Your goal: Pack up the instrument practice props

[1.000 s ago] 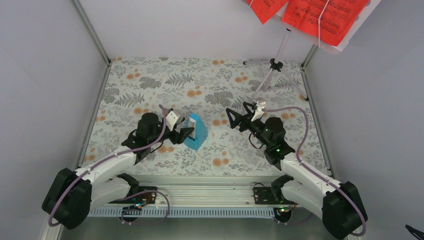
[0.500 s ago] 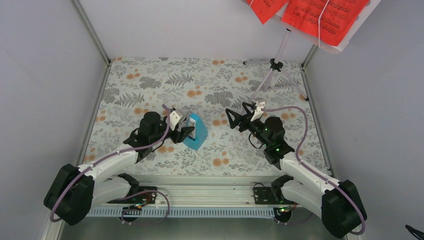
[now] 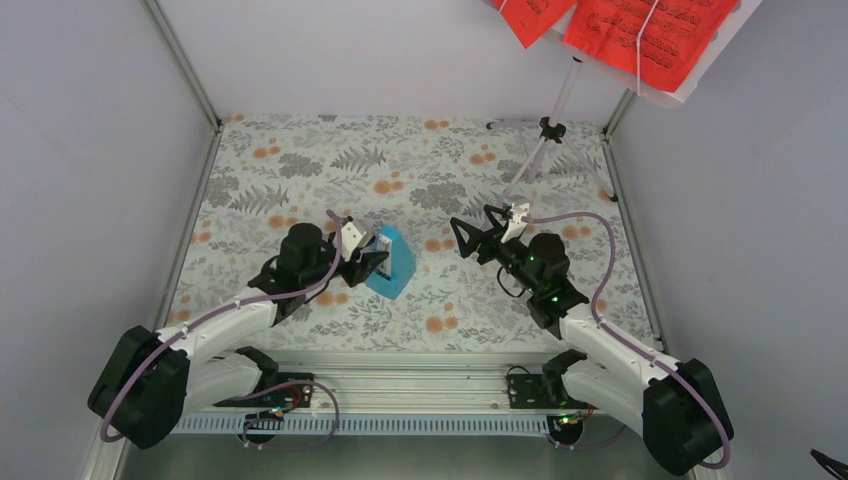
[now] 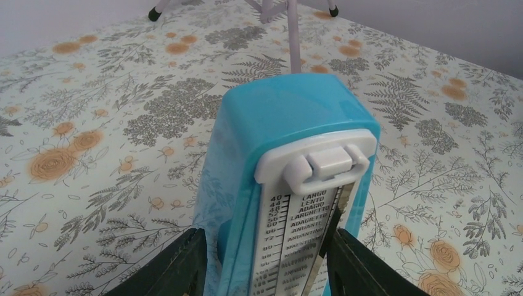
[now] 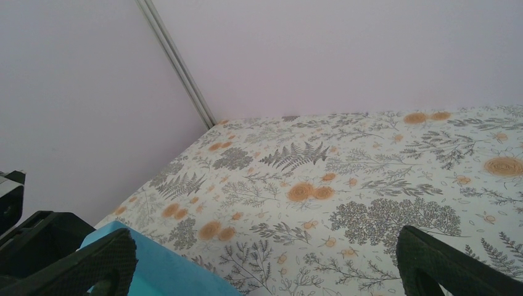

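On the left half of the floral table (image 3: 300, 170), the left gripper (image 3: 376, 258) is held partway up, reaching in from the near-left onto the metronome (image 3: 396, 262). The metronome is light blue and wedge-shaped. It stands upright on the cloth, a bit left of table centre, with its white face and tempo scale turned toward the left wrist.

In the wrist view, both black fingers (image 4: 179, 265) straddle its body, one per side and right up against the plastic. Can't tell if they are actually squeezing or just alongside it. The base looks to be on the table.

Right of centre, the right gripper (image 3: 470, 226) is up off the cloth and points toward the metronome but sits apart from it. Its fingers (image 5: 444, 262) are spread wide with nothing between them; only the blue corner of the metronome shows low in its wrist view.

In the far-right corner, the pale lilac music stand (image 3: 545, 140) stands on its tripod legs, well apart from both arms. The red sheet-music pages (image 3: 640, 30) with black notes rest on its desk, which runs out of the top of the overhead view.
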Action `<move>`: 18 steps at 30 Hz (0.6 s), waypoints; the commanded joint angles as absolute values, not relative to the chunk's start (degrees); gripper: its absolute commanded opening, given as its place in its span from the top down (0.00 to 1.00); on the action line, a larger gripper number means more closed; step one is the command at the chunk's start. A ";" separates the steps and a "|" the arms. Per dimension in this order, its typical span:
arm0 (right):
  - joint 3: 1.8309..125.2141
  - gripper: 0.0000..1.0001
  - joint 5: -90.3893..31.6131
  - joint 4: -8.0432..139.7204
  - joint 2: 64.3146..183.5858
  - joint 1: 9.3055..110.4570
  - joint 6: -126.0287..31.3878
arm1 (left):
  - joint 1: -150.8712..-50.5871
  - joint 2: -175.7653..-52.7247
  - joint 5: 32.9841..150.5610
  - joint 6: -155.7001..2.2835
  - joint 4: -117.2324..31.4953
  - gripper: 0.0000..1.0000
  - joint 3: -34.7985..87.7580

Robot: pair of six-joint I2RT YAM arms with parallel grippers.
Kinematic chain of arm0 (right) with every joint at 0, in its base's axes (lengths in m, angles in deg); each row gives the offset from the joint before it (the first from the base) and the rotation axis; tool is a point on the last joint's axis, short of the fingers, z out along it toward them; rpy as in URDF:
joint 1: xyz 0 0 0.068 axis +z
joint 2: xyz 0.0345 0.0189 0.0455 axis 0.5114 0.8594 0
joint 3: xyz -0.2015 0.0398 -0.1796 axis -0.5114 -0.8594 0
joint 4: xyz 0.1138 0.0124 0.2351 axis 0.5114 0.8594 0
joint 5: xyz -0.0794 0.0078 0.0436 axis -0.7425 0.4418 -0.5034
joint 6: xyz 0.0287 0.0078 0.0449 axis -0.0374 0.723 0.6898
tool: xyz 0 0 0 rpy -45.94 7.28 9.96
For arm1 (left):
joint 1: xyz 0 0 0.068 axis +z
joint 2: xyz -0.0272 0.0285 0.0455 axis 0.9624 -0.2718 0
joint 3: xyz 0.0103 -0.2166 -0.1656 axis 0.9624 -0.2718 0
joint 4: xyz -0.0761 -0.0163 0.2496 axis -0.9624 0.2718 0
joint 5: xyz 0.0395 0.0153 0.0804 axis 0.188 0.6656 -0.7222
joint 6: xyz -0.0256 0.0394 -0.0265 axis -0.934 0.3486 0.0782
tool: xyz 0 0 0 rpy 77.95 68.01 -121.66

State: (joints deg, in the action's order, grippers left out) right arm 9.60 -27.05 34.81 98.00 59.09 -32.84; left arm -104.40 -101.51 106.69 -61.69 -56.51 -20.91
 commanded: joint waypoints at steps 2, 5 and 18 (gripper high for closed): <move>8.91 0.00 -26.58 33.03 98.20 58.51 -32.16 | -104.71 -102.25 107.50 -60.80 -58.35 0.53 -19.32; 8.91 0.00 -26.67 33.22 98.06 58.46 -32.23 | -104.73 -102.28 107.59 -60.75 -58.34 0.55 -19.37; 8.82 0.00 -26.86 33.30 97.89 58.45 -32.38 | -104.87 -102.31 108.03 -60.85 -58.32 0.62 -19.38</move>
